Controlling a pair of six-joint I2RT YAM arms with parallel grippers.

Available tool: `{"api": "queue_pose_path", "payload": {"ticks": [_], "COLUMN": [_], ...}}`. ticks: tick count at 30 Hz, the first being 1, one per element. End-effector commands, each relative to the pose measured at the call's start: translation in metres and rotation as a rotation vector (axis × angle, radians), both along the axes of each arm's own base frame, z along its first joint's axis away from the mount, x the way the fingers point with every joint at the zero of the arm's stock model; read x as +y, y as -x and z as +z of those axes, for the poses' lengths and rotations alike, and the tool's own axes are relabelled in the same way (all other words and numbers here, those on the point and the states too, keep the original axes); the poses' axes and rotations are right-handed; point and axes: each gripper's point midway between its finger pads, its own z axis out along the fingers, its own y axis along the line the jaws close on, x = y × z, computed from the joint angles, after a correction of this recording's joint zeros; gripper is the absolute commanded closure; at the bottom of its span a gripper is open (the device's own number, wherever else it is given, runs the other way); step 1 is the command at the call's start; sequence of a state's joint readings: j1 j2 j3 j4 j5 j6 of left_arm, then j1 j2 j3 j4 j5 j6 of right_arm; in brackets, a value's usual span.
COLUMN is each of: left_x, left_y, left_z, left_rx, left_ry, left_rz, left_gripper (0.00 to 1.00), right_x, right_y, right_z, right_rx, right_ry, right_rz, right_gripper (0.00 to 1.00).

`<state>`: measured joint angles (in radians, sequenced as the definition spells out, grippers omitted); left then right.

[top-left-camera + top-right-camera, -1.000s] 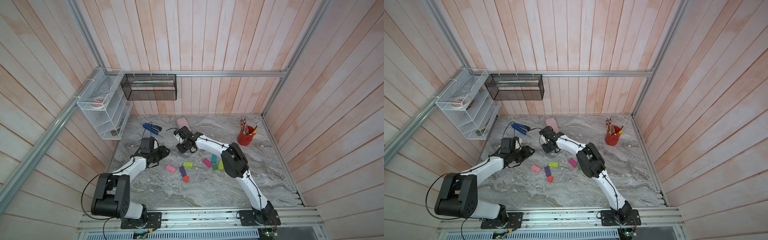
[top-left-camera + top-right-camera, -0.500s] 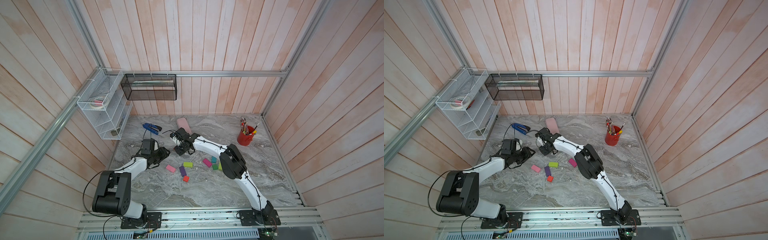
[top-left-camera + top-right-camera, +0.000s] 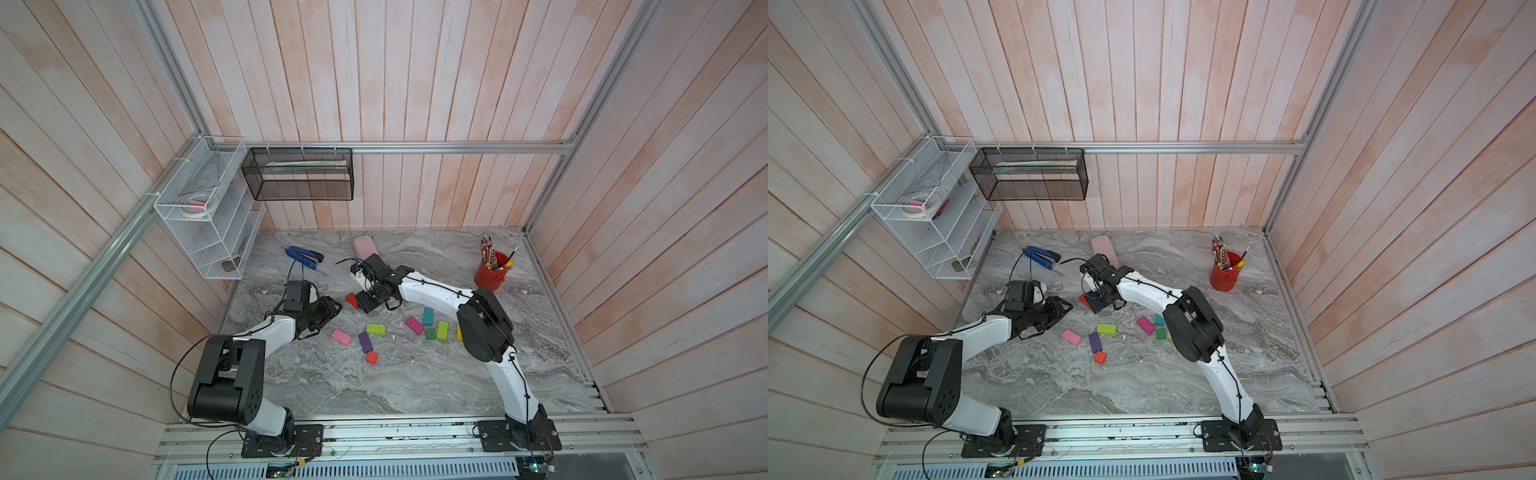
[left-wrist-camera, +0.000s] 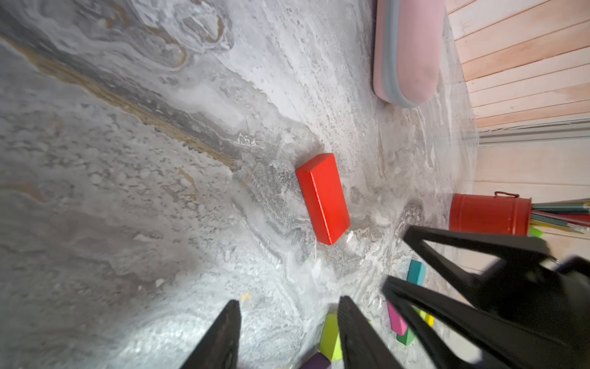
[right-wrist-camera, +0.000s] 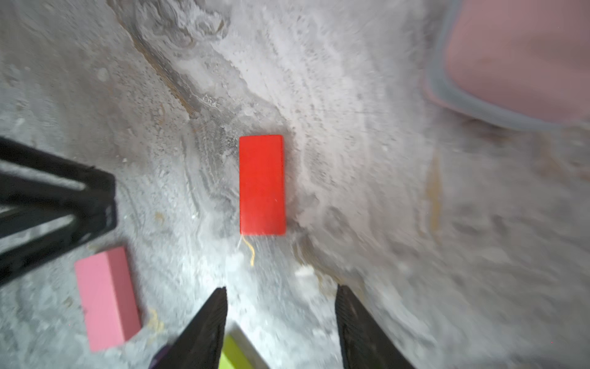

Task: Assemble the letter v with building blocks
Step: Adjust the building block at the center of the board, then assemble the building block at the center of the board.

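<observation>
A red brick (image 3: 351, 300) (image 3: 1084, 300) lies flat on the marble table (image 3: 415, 386), free of both grippers. My right gripper (image 3: 363, 302) (image 5: 281, 297) stands open just to the right of it, with nothing between its fingers; in the right wrist view the red brick (image 5: 261, 185) lies beyond the tips. To the left, my left gripper (image 3: 332, 308) (image 4: 289, 306) is open and empty, pointing at the red brick (image 4: 322, 198). Loose blocks lie nearer the front: pink (image 3: 341, 336), purple (image 3: 365, 342), lime (image 3: 375, 329), a small red cube (image 3: 372, 357), magenta (image 3: 414, 325), teal (image 3: 428, 316), a green cube (image 3: 430, 333).
A pale pink case (image 3: 365, 247) and a blue and black stapler (image 3: 304, 257) lie at the back. A red pencil cup (image 3: 492, 274) stands at the back right. A white wire shelf (image 3: 208, 216) and a black mesh basket (image 3: 299, 174) hang on the walls.
My right gripper has opened and the red brick now lies on the table beside it. My left gripper's jaws have narrowed slightly; that arm has barely moved.
</observation>
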<state>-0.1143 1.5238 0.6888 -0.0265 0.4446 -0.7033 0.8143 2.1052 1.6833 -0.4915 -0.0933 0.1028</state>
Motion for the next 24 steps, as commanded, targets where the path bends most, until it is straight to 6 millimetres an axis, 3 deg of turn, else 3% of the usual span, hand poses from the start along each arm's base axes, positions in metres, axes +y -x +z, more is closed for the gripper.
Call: {"api": "queue_pose_path", "payload": {"ticks": [1,8,21,24], "left_x": [-0.009,-0.013,-0.018,-0.017], "left_y": [-0.006,-0.011,-0.008,-0.006], "left_z": [0.002,0.0,-0.002,-0.005], "left_rx": [-0.013,-0.009,-0.002,0.003], "left_ry": [0.04,0.056,0.081,0.08], "left_rz": [-0.028,-0.043,-0.044,-0.042], "left_gripper": [0.53,0.62,0.88,0.89], "right_x": [-0.017,-0.041,-0.016,-0.014], "right_y": [0.006,0.044,0.062,0.065], "right_z": [0.026,0.005,-0.033,-0.045], "right_rx": [-0.085,-0.076,-0.026,-0.017], "right_ry": [-0.068,-0.076,-0.045,-0.002], "right_rz": [0.039,0.122,0.278,0.311], "right_gripper": [0.42,0.4,0.4,0.4]}}
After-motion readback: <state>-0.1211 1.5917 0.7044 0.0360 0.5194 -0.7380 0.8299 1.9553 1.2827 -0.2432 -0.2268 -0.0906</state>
